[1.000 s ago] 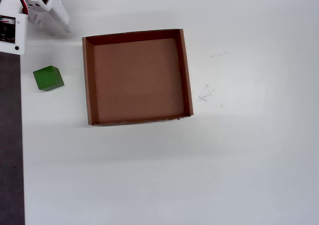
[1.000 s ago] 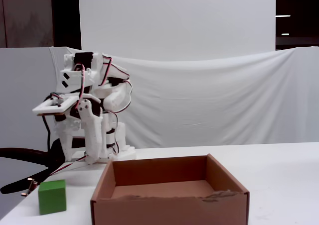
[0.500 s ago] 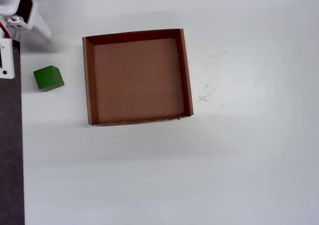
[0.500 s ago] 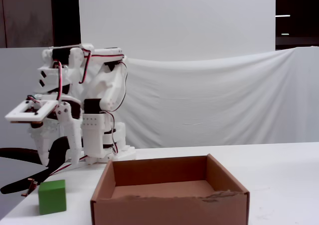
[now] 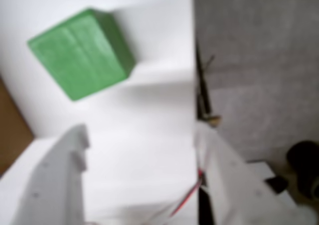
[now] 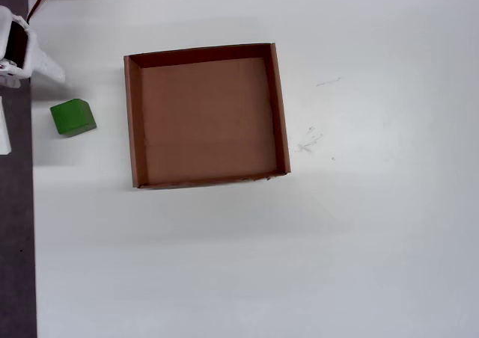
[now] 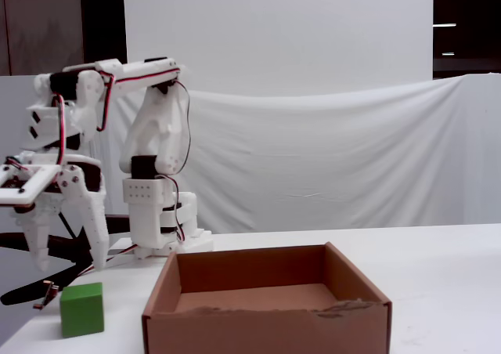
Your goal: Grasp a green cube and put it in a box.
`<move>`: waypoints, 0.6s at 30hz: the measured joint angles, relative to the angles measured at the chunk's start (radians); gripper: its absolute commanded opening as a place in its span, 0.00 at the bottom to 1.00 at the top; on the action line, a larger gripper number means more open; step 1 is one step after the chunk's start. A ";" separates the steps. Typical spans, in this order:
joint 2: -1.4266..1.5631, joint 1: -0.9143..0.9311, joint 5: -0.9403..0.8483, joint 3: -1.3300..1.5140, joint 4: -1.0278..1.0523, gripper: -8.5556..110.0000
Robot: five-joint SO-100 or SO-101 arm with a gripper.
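One green cube and one cardboard box sit on a white table, the cube just beside the box's left wall in the overhead view, near the table's edge. Since a second ago the white arm has swung out from its folded pose, bringing the gripper near the cube. Its jaws stand part open, holding nothing and touching nothing, the cube ahead of them in the wrist view

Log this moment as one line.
gripper: part open, near cube | green cube: on table, beside box | box: empty | stage: approach
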 measured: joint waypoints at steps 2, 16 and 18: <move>-0.029 -0.012 -0.035 -0.018 0.009 0.32; -0.216 -0.086 -0.129 -0.176 0.052 0.32; -0.233 -0.095 -0.135 -0.192 0.058 0.32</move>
